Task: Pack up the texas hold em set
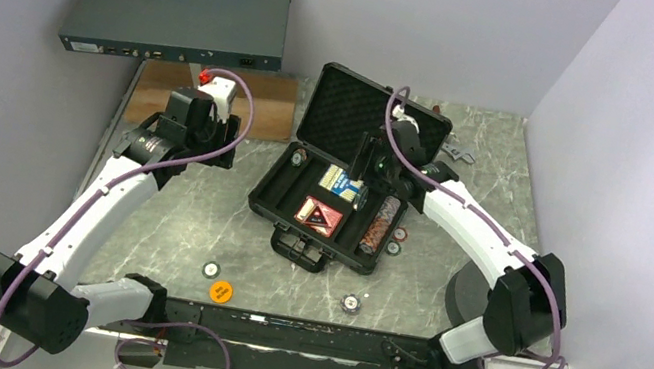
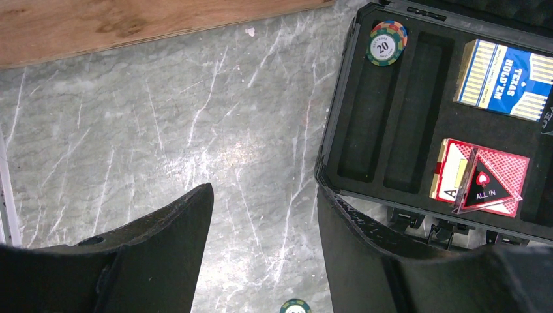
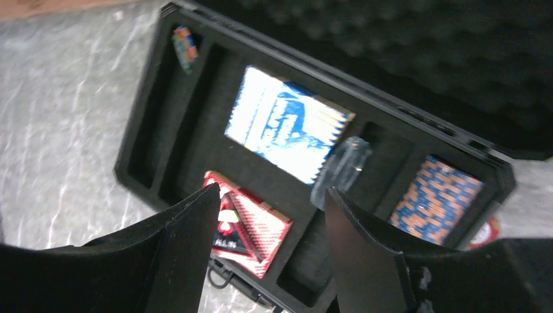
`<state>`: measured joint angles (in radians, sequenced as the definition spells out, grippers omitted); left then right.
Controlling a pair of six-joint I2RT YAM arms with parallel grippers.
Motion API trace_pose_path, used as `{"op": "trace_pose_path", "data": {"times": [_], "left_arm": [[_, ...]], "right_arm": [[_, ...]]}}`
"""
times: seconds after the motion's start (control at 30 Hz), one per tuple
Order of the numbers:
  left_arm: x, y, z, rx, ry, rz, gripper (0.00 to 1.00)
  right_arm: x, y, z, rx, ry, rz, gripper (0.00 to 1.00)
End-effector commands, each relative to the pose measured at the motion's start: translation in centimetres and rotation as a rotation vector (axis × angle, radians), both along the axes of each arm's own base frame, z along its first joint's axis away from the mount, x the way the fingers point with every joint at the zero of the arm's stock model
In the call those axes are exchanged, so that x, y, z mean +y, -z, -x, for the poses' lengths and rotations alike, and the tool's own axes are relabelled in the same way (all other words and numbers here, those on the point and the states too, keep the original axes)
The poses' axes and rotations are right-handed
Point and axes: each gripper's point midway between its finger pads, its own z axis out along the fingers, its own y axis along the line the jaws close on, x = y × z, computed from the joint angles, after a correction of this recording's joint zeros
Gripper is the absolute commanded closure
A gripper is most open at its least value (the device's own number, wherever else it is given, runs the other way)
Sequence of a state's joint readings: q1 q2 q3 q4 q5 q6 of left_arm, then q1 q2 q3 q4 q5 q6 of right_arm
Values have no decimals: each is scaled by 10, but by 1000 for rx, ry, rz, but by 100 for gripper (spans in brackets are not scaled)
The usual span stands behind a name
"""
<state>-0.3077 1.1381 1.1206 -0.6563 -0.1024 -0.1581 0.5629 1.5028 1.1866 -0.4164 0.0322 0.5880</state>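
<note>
The black case (image 1: 272,197) lies open mid-table, its foam-lined lid (image 1: 357,109) standing up. In it are a blue card deck (image 1: 341,182), a red deck (image 1: 322,214) with a triangular "ALL IN" marker, a row of chips (image 1: 383,220) and a short stack of chips. My right gripper (image 1: 369,167) hovers open over the case (image 3: 272,192). A blurred clear plastic piece (image 3: 342,169) sits by its right fingertip; I cannot tell if they touch. My left gripper (image 1: 217,140) is open and empty over bare table left of the case (image 2: 264,195). The "20" chip (image 2: 386,44) shows in that view.
Loose on the table are a chip (image 1: 211,270), the orange disc (image 1: 222,291), a chip (image 1: 351,303) and two chips (image 1: 397,243) right of the case. A grey-blue rack box (image 1: 181,12) and a wooden board (image 1: 267,98) are at the back left. A metal tool (image 1: 458,154) lies behind the case.
</note>
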Motion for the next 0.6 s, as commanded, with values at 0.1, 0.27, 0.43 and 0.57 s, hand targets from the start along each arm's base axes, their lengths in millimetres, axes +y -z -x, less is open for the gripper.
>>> {"op": "trace_pose_path", "data": {"times": [0.1, 0.27, 0.43, 0.57], "left_arm": [[-2, -9, -3, -32, 10, 2, 35], [-2, -9, -3, -29, 9, 0, 35], [-2, -9, -2, -31, 11, 0, 35], [-3, -10, -2, -32, 14, 0, 35]], "right_arm": [[-39, 17, -9, 96, 258, 160, 47], [-36, 22, -12, 100, 250, 165, 46], [-32, 38, -10, 142, 238, 173, 46], [-20, 53, -7, 174, 176, 152, 46]]}}
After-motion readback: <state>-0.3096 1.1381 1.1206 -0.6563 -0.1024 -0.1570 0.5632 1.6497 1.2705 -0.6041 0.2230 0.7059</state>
